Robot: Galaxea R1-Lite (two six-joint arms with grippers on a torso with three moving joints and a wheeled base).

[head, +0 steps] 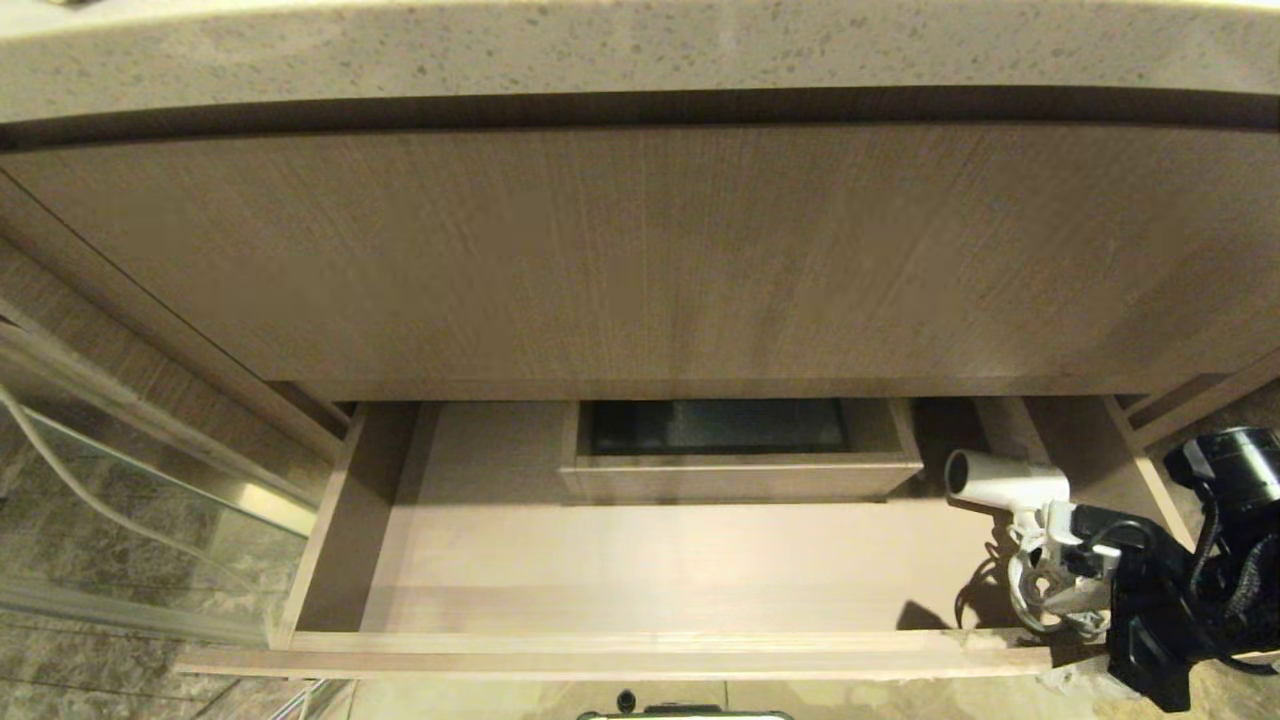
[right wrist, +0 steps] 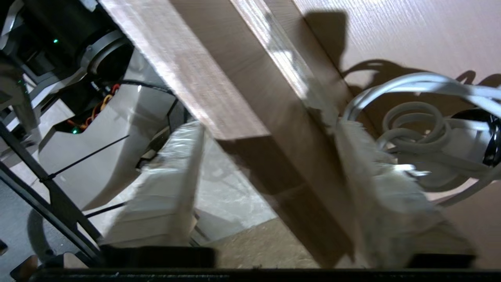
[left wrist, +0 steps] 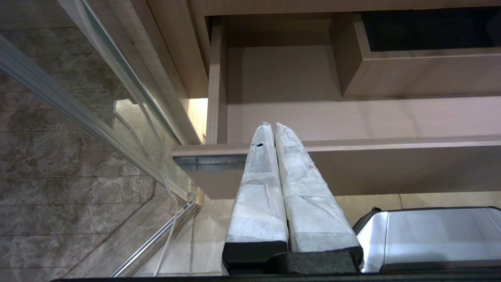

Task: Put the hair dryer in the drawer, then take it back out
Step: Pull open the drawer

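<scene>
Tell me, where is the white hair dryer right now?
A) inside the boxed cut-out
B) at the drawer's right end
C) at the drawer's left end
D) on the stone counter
B: the hair dryer lies at the right end of the open drawer.

In the head view the right end effector (head: 1085, 590), at four o'clock, is partly masked by its own black arm, but its fingers can be seen in part. The hair dryer (head: 1005, 483) shows its barrel; its handle and cord are partly hidden. In the right wrist view the wrapped fingers (right wrist: 164, 188) are blurred, and the drawer (right wrist: 250, 102) front lies between them.
</scene>
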